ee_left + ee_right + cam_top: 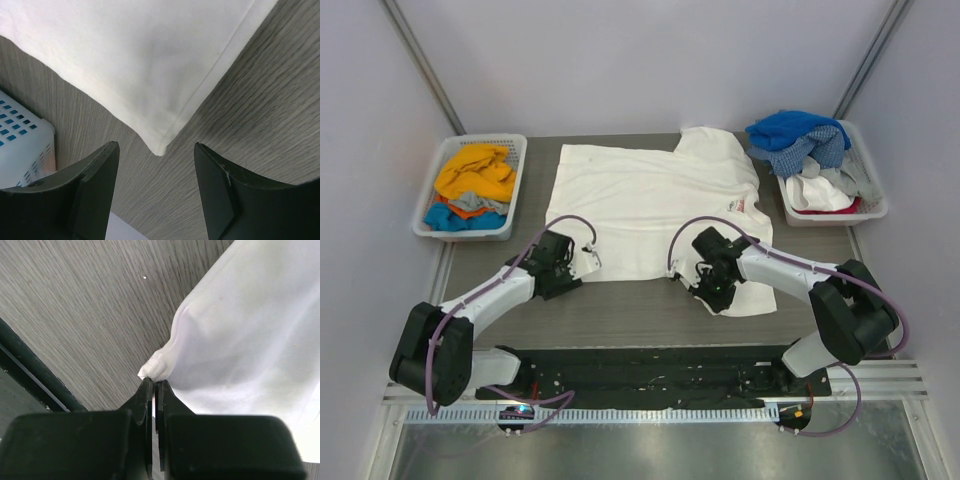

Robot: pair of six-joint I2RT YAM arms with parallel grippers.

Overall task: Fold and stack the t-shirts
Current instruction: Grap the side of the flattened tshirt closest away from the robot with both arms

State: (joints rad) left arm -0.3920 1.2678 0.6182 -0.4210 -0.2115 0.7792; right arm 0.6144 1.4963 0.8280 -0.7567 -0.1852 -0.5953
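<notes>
Large white cloth t-shirt [650,195] with small red chest logo lay spread flat mid-way across grey wood-grain table [620,320]. Step in hand, as judged: taking near edge at two points for first fold. Right gripper [153,386] was closed, pinching bunched shirt edge. Left gripper [156,152] stood open, jaws straddling near-left corner, touching nothing. Next move probably called for: left lower, close on corner, both lift together, carry edge over. Other shirts sat in white slatted plastic baskets [432,228] at either side.
</notes>
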